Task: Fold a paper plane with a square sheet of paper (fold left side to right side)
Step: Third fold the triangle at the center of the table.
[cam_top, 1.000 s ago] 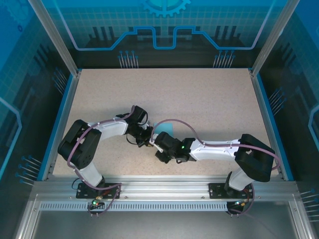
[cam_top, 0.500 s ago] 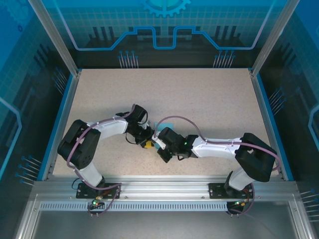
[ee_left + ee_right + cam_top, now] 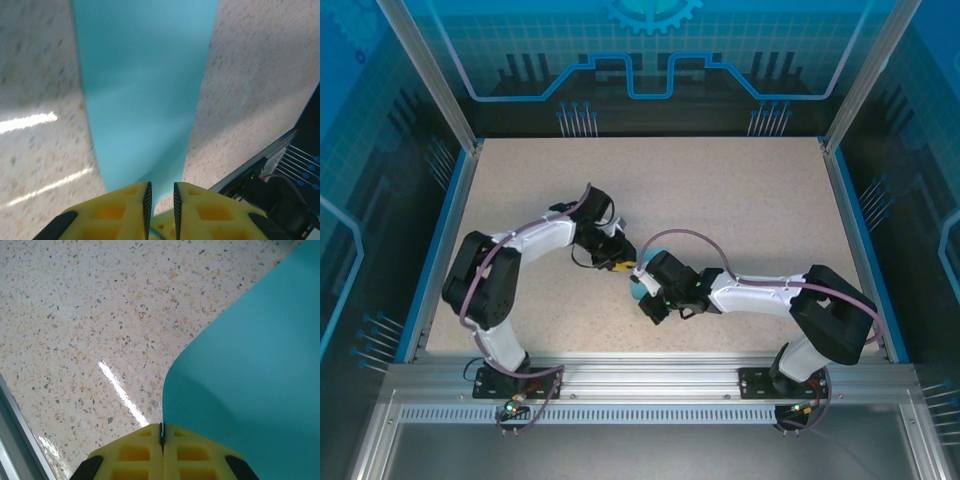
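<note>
On the left, our left fingers (image 3: 148, 192) stand slightly parted. The near end of the square sheet of paper (image 3: 145, 90) lies below and beyond their tips. The cyan sheet stretches away from them over the speckled bench (image 3: 35, 75), bowed along its length. To the right, our right fingers (image 3: 159, 432) are pressed together on the sheet's edge, which curls up off the bench toward them. Seen from above, both arms meet over the paper in the middle of the bench's near half.
</note>
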